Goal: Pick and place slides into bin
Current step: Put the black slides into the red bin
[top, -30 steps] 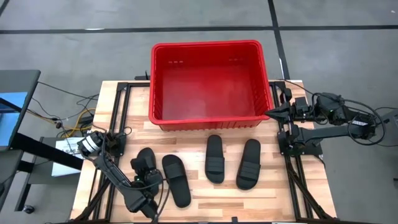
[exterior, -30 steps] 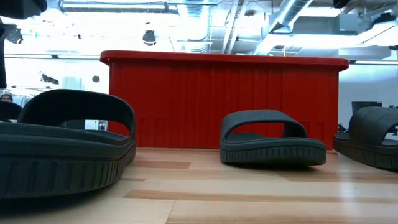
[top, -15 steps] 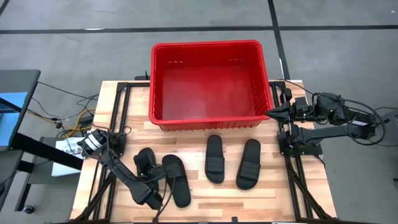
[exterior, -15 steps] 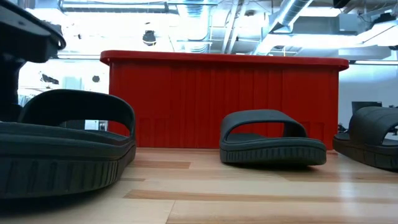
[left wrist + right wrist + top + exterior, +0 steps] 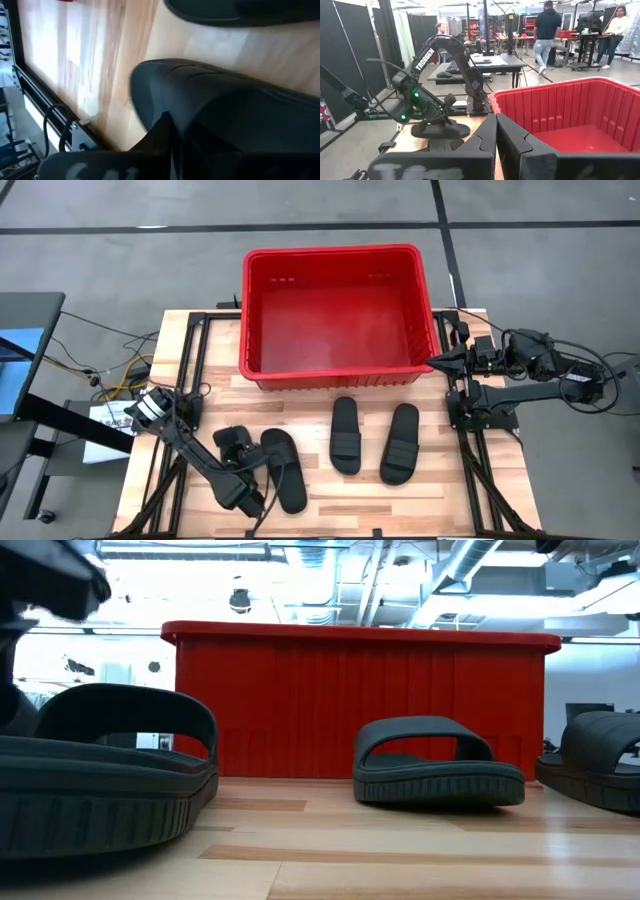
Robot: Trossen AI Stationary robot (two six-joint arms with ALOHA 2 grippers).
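Note:
Four black slides lie on the wooden table in front of the red bin (image 5: pixel 338 310): one at the left (image 5: pixel 232 440), one next to it (image 5: pixel 284 470), and two toward the right (image 5: pixel 345 435) (image 5: pixel 402 442). My left gripper (image 5: pixel 238 454) is over the leftmost slide, slanting down, its fingers shut (image 5: pixel 172 127) right against the slide's dark upper surface (image 5: pixel 225 100). My right gripper (image 5: pixel 435 361) waits shut at the bin's right corner, level, above the table (image 5: pixel 496 125). My left gripper's shut fingers (image 5: pixel 162 132) come slanting down from the near side at the leftmost slide (image 5: pixel 210 95). The slide lies flat on the table. The fingers hide the spot themselves, so I cannot tell whether they touch it or have any part between them.
The bin holds nothing that shows. Black frame rails (image 5: pixel 190 380) run along both sides of the table. Bare wood lies between the bin and the slides. People and desks stand in the room beyond (image 5: pixel 547 30).
My left arm has shut its gripper over the leftmost slide; in the low view its dark bulk has come in at the upper left. The leftmost slide has shifted a little; the other slides and my right arm have kept still.

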